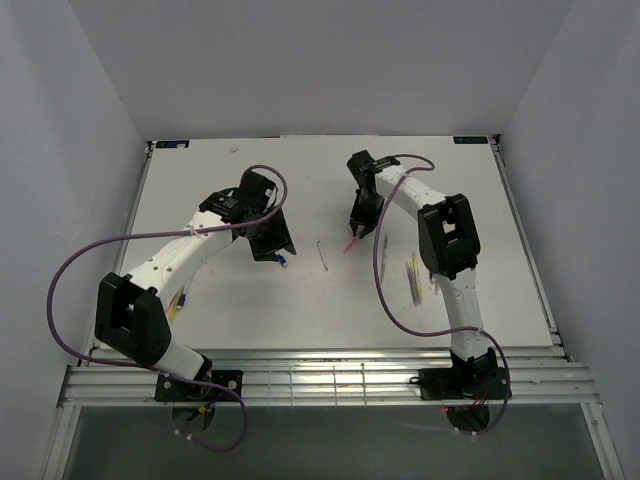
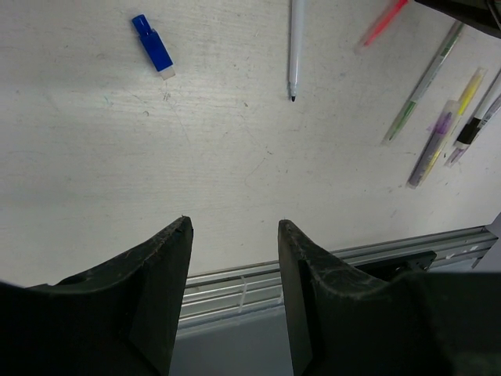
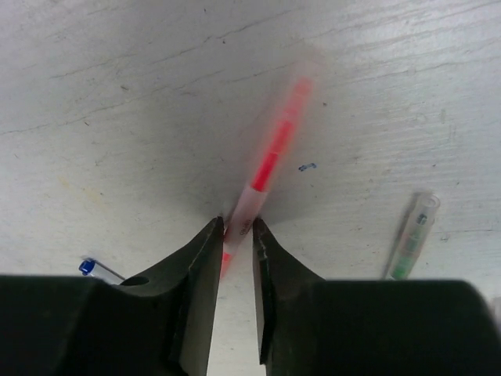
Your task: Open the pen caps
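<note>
One blue cap point(image 2: 153, 45) already off, lying alone on the surface point(image 2: 156, 157), near a white pen point(image 2: 295, 39) with bare dark tip; probably a pair, though not certain. Counts as the only finished piece, as far as visible. Now in hand: the red pen point(image 3: 270, 157), pinched near one end between the fingers of the right pincer point(image 3: 237, 227), pointing away from it over the surface and blurred in the right wrist view; impossible to tell whether cap on or off. Left pincer point(image 2: 235, 227) spread wide and empty, hovering above bare surface, apart from the blue cap, touching nothing. By my judgement, needed next at the free end of the red pen, for pulling the cap away. Waiting on the right arm's side: a green pen point(image 2: 423, 82), a yellow pen point(image 2: 466, 98), a purple pen point(image 2: 433, 145) and a pen with black band point(image 2: 472, 129), lying close side by side, caps seemingly on but too small for being sure. Most of the task left there, by my judgement.
</note>
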{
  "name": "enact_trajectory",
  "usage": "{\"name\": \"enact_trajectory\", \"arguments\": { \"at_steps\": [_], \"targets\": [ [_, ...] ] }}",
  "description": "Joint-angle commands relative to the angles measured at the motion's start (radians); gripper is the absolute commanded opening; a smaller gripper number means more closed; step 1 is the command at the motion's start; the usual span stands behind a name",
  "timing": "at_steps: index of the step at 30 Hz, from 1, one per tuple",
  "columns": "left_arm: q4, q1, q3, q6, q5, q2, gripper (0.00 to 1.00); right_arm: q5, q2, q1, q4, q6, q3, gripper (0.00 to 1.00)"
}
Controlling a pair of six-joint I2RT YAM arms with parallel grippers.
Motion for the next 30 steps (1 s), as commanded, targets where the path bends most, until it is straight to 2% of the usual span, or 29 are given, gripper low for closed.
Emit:
{"name": "enact_trajectory", "arguments": {
  "at_steps": [1,2,3,4,8,10,15,17,20,23,30],
  "targets": [
    [0.013,-0.005,0.010,0.017,0.010,-0.047,0.59,0.027,0.027,0.015,-0.005,0.015,-0.020,0.26],
    [0.013,-0.005,0.011,0.017,0.010,-0.049,0.59,0.023,0.025,0.015,-0.006,0.012,-0.025,0.21],
    [0.016,-0.005,0.014,0.017,0.013,-0.046,0.59,0.025,0.018,0.015,-0.006,0.010,-0.028,0.10],
    [0.018,-0.005,0.018,0.017,0.017,-0.043,0.59,0.025,0.013,0.016,-0.006,0.007,-0.032,0.08],
    [0.042,-0.005,0.033,0.026,0.076,-0.018,0.58,0.004,-0.033,0.016,0.015,-0.027,-0.043,0.08],
    [0.096,-0.005,0.027,0.037,0.163,-0.007,0.57,-0.027,-0.097,0.018,0.081,-0.066,-0.075,0.08],
    [0.266,-0.007,-0.005,0.011,0.380,0.027,0.52,-0.284,-0.275,0.019,0.279,-0.151,-0.213,0.08],
    [0.331,-0.010,-0.028,-0.020,0.414,0.027,0.51,-0.421,-0.332,0.019,0.380,-0.163,-0.296,0.08],
    [0.366,-0.020,-0.038,-0.040,0.437,0.030,0.49,-0.562,-0.382,0.022,0.483,-0.140,-0.386,0.08],
    [0.378,-0.030,-0.042,-0.049,0.435,0.039,0.47,-0.639,-0.462,0.028,0.571,-0.099,-0.464,0.08],
    [0.385,-0.060,-0.030,-0.080,0.411,0.077,0.47,-0.701,-0.505,0.030,0.624,-0.073,-0.505,0.08]
  ]
}}
